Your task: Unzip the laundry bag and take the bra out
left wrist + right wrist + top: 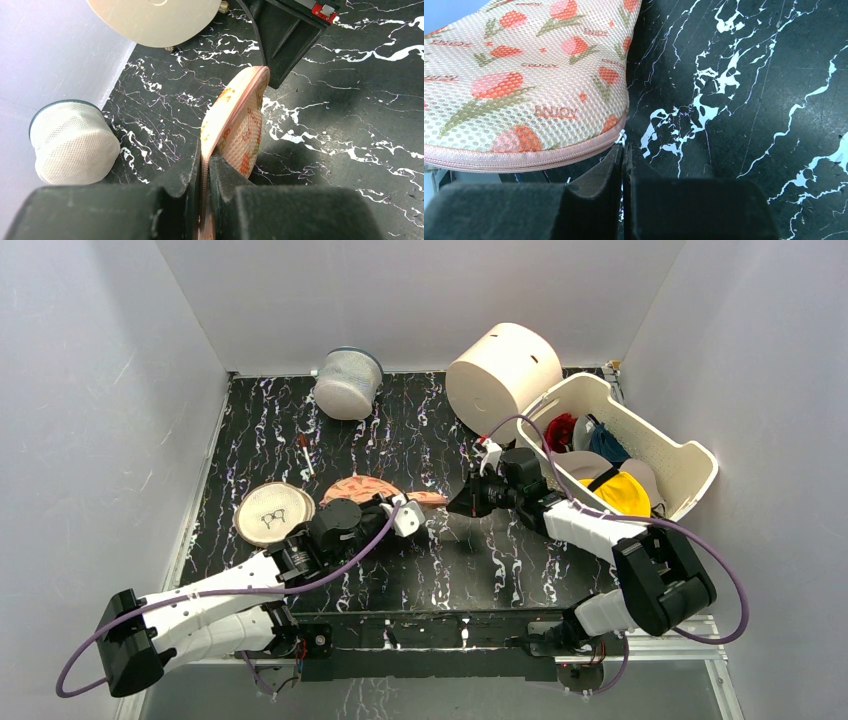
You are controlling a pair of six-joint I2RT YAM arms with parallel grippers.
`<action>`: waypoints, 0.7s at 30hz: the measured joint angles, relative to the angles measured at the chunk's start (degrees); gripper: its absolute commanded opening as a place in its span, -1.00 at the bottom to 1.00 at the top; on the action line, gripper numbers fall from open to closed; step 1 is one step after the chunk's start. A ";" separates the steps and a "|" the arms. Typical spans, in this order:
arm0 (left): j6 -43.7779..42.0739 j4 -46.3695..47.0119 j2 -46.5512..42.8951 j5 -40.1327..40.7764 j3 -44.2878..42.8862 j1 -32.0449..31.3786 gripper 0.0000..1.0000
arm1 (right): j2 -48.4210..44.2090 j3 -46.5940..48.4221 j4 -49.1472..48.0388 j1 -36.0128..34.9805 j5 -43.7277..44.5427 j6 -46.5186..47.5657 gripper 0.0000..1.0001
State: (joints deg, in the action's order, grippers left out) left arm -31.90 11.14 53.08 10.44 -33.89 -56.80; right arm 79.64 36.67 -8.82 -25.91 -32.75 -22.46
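The left gripper [204, 160] is grasping the laundry bag [365, 487] by its zipped edge, toward 9 o'clock from the surface's [450, 560] centre. The right gripper [623, 150] is sitting clenched at the bag's 3 o'clock end, just beside the zipper.

Left gripper [205, 157] pinched tight, right gripper [623, 150] closed (jaws touching), both wrists low, pointing inward

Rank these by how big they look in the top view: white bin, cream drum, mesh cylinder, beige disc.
1. white bin
2. cream drum
3. mesh cylinder and beige disc: they look about alike, so they are not ranked. The cylinder also sits farther from the camera, which makes it unsure.
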 measured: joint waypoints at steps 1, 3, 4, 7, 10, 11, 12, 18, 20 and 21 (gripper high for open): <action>0.02 0.00 -0.15 -0.02 0.04 0.00 -1.00 | 0.09 0.00 -0.17 -0.09 0.02 -0.15 -1.00; 0.17 0.02 -0.31 -0.11 0.04 0.02 -1.00 | 0.22 0.00 -0.57 -0.26 0.04 -0.33 -1.00; 0.24 0.02 -0.42 -0.20 0.04 0.02 -1.00 | 0.26 0.00 -0.70 -0.37 0.04 -0.42 -1.00; 0.59 0.02 -0.57 -0.46 0.04 0.02 -1.00 | 0.39 0.00 -1.14 -0.68 0.24 -0.61 -1.00; 0.90 0.02 -0.96 -0.63 0.04 0.04 -1.00 | 1.07 0.17 -1.99 -0.98 0.24 -1.03 -1.00; 1.05 0.02 -1.22 -0.76 0.07 0.04 -1.00 | 1.36 0.31 -2.19 -1.09 0.26 -1.25 -1.00; 1.09 0.02 -1.40 -0.83 0.07 0.07 -1.00 | 1.51 0.33 -2.54 -1.22 0.37 -1.53 -1.00; 2.12 0.46 -2.14 -1.77 0.15 0.07 -1.00 | 1.53 0.33 -4.92 -1.46 1.55 -3.06 -0.99; 2.60 0.83 -2.19 -2.27 0.15 0.07 -1.00 | 1.57 0.33 -5.64 -1.49 2.01 -3.39 -0.98; 2.91 0.98 -2.19 -2.54 0.15 0.07 -1.00 | 1.68 0.33 -6.12 -1.53 2.32 -3.54 -0.98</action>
State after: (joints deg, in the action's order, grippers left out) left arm -28.99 12.12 50.89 7.90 -33.74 -56.73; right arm 81.32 36.99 -14.94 -27.44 -30.44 -26.00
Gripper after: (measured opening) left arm 0.050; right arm 0.009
